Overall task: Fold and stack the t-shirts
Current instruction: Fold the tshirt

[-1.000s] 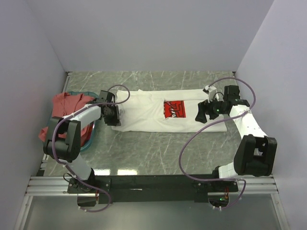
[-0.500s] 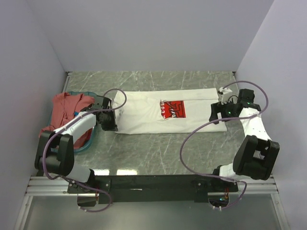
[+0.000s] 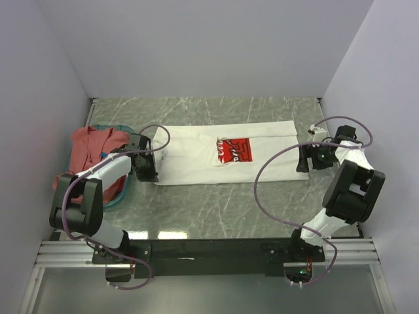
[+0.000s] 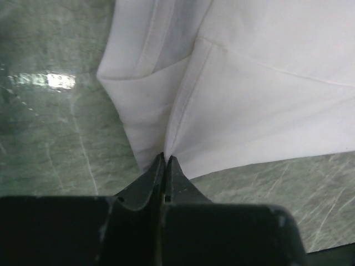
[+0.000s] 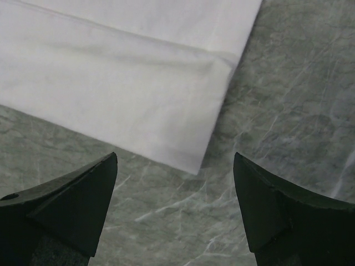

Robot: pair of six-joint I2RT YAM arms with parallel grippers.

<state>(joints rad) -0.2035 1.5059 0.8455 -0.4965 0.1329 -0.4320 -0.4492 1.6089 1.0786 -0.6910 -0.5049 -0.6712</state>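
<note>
Overhead, the white t-shirt [image 3: 222, 154] lay flat and stretched crosswise on the grey marbled counter [image 3: 216, 209], its red square print [image 3: 234, 150] facing up near the middle. The salmon-red t-shirt [image 3: 91, 145] sat bunched at the far left, heaped over a teal basket [image 3: 122, 193]. That view placed the left claw [image 3: 148, 169] at the white shirt's left end and the right claw [image 3: 304, 159] just off its right end, but neither claw's opening could be read from there.

The wrist views settled it. From the left wrist, the left claw [image 4: 165, 162] was pressed shut on the white shirt's near edge, with folds of cloth fanning away from the pinch and bare counter on both sides. From the right wrist, the right claw [image 5: 175, 158] stood spread wide and held nothing. Its two dark fingers [image 5: 83, 194] flanked the shirt's near right corner, which lay flat on the counter between them and touched neither.
</note>
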